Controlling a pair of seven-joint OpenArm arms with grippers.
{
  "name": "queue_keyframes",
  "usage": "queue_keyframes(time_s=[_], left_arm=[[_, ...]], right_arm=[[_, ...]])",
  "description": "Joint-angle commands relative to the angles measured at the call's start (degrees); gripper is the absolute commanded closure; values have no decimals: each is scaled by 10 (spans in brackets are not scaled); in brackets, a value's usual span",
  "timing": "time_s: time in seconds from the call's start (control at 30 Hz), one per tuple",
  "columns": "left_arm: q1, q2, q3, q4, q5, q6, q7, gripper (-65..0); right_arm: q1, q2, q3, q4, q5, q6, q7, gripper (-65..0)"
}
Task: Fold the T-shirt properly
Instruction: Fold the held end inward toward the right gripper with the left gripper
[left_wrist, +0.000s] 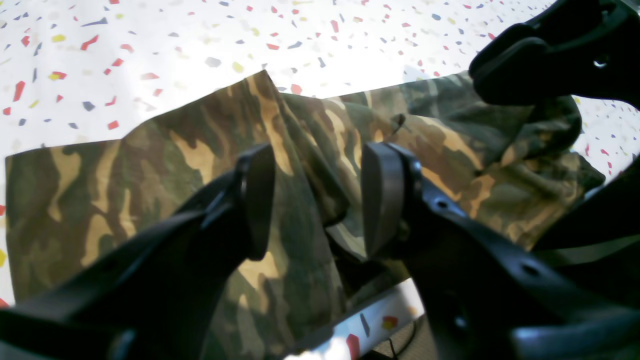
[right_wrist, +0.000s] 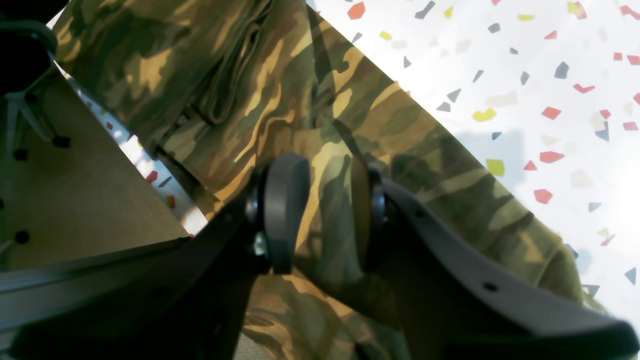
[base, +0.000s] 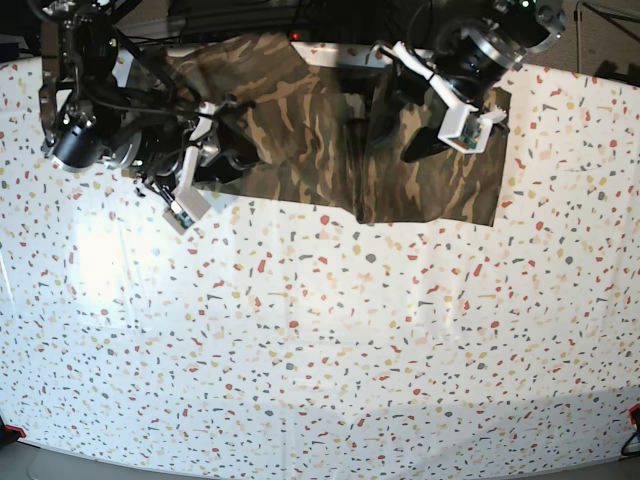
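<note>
My left gripper (left_wrist: 317, 200) is hanging spread over the T-shirt (left_wrist: 165, 175), right gripper (right_wrist: 325, 215) hovering part open, empty; I'm flattening wrinkles before creasing

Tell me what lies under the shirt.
The shirt lies on the speckled table, which shows all around its near edges. Whatever is directly beneath the cloth is covered, so I cannot tell whether anything else is under it.

camouflage olive-tan-brown T-shirt (base: 300, 130), white speckled table (base: 320, 340)
</note>
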Motion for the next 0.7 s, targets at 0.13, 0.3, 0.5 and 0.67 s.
queue_keyframes(time_s=[0.13, 0.3, 0.5, 0.67], left_arm=[[-2, -2, -1, 11, 2, -2, -13, -273], [-9, -2, -1, 11, 82, 22, -13, -273], [-18, -2, -26, 9, 129, 48, -13, -273], [-17, -2, -64, 7, 129, 47, -20, -273]], right_arm=[[12, 6, 4, 9, 11, 3, 13, -195], [11, 7, 7, 9, 26, 3, -38, -195], [4, 7, 77, 9, 131, 3, -133, -195], [-43, 7, 209, 9, 164, 3, -134, -195]])
